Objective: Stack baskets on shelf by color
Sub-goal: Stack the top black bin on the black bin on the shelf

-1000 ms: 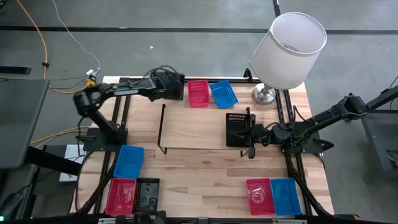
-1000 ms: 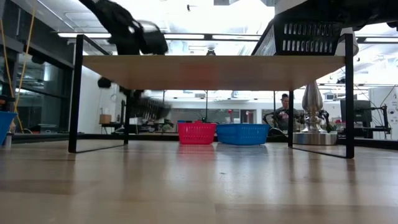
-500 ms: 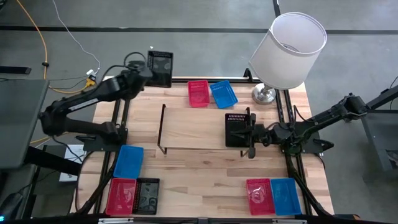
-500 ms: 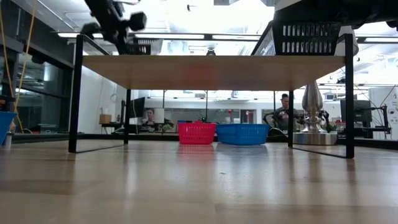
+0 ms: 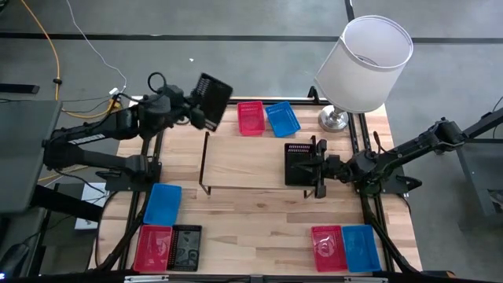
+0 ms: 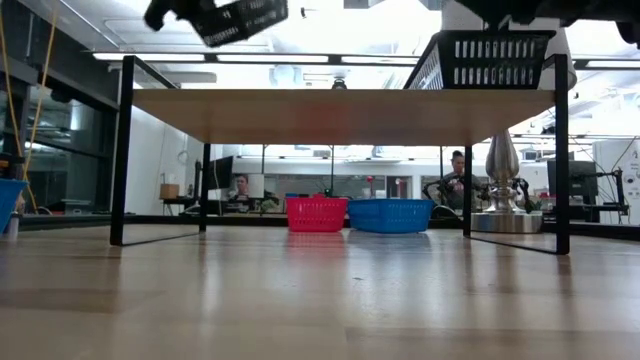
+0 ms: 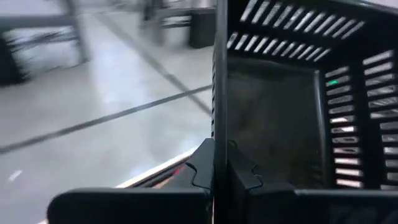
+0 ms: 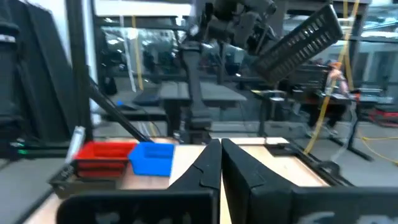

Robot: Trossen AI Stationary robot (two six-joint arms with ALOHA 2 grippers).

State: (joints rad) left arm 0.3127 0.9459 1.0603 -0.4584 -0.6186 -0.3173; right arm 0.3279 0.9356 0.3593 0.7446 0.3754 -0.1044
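Note:
My left gripper (image 5: 195, 107) is shut on a black basket (image 5: 212, 95), held tilted in the air over the table's far left, higher than the shelf top (image 6: 340, 115). The same basket (image 6: 245, 18) shows above the shelf's left end in the low view. A second black basket (image 5: 301, 163) rests by its bottom on the right end of the shelf (image 5: 244, 161). My right gripper (image 5: 319, 167) is shut over that basket's right side, with nothing between its fingers (image 8: 208, 163). My left gripper pinches one side wall (image 7: 219, 134) of the black basket between its two fingers, one finger inside the basket and one outside. The basket is lifted clear of the table and tilted. My right gripper lies at the right rim of the basket on the shelf; whether it touches I cannot tell.
A red basket (image 5: 250, 118) and a blue one (image 5: 283, 119) sit behind the shelf. Blue (image 5: 163, 203), red (image 5: 152, 248) and black (image 5: 186, 246) baskets lie near left, red (image 5: 327, 247) and blue (image 5: 361, 247) near right. A lamp (image 5: 364, 63) stands far right.
My left gripper has risen from table height behind the shelf's far left corner, swinging back toward the table's left and far edge. It has taken the black basket up above the shelf top. The basket is lifted clear and has tipped and turned.

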